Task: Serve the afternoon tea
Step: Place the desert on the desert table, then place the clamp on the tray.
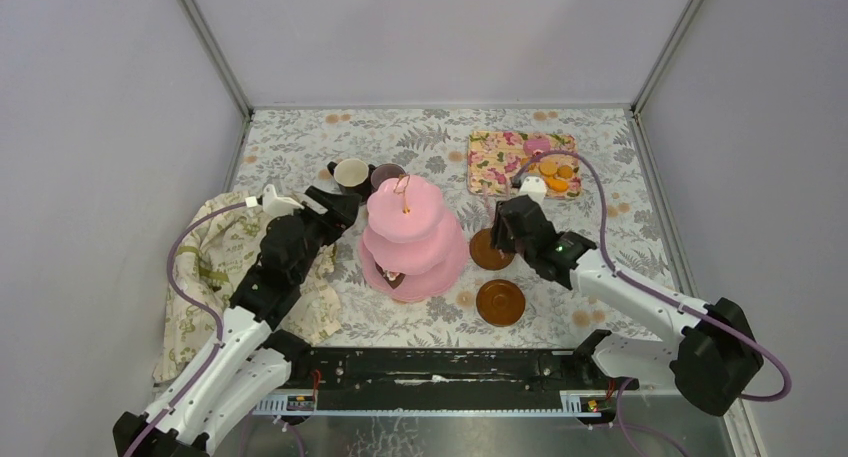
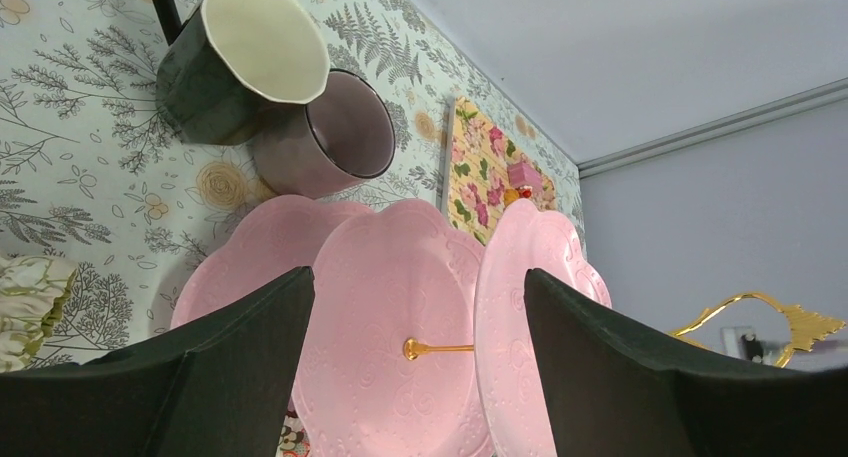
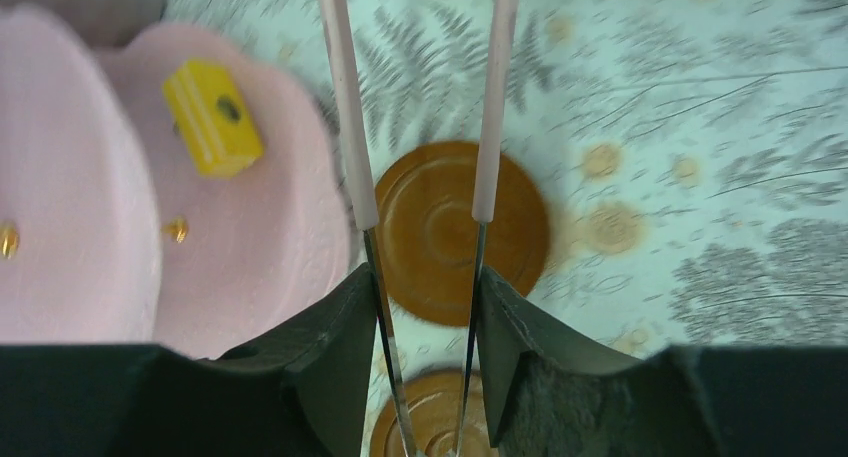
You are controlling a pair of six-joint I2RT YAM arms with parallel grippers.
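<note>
Top external view, risks noted largest thing first.

- Pink cake stand [image 1: 405,239] at table centre, upright. Left gripper [image 1: 335,205] sits close at its 9 o'clock with jaws wide apart and nothing between them; the left wrist view looks straight at the tiers. A sideways nudge from that arm could tip or slide the stand, since it is tall and narrow at the top.
- Floral tray [image 1: 490,162] at 1 o'clock, some sweets [image 1: 557,172] still on it, so loading looks unfinished.
- Two mugs [image 1: 352,173] touching each other at 11 o'clock, just behind the left gripper. A careless reach could knock one into the other.
- Two saucers [image 3: 445,232] at 3 and 5 o'clock of the stand, bare.
- Right gripper [image 3: 425,307] clamped on pink-handled tongs [image 3: 345,107] above the nearer saucer. The hold looks light, so the tongs might twist or slip.
- The tong tips run out of frame, so I cannot tell if they carry anything.
- Yellow sweet [image 3: 212,117] on a lower tier, near the rim. A tong swing could sweep it off.
</note>
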